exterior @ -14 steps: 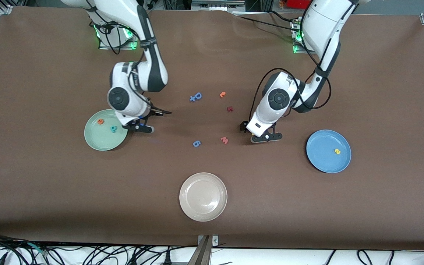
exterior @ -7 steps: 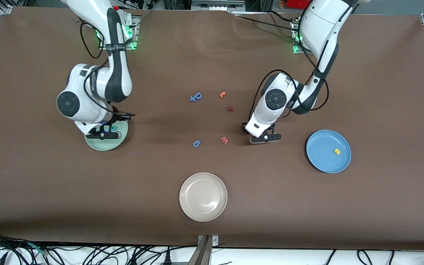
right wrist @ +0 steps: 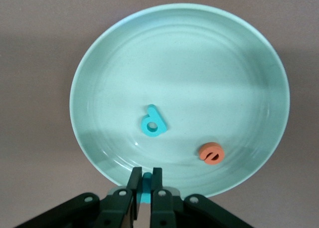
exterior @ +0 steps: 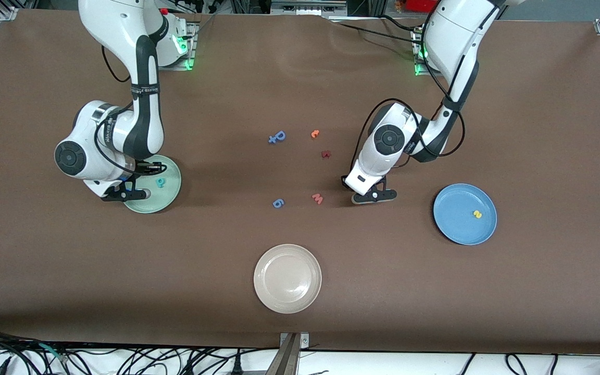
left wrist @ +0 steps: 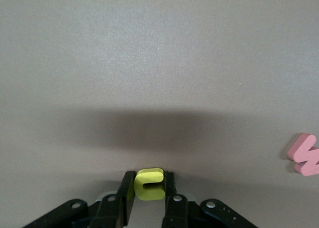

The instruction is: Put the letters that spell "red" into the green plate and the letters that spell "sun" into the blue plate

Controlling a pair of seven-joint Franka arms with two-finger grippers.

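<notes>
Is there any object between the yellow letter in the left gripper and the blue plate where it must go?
Nothing visible stands in the way. The left gripper holds the yellow letter low over bare table, and the stretch from there to the blue plate shows only tabletop. The salmon "w" lies toward the right arm's end.

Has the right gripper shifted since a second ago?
Yes. The right gripper has crossed the green plate from its centre-side rim to the rim toward the right arm's end.

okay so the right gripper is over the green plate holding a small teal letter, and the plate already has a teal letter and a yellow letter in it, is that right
Nearly. The second letter lying in the green plate is orange, not yellow; the right wrist view shows it beside the teal letter. The rest stands: the right gripper is over the plate's edge, jaws shut on a small teal letter.
</notes>
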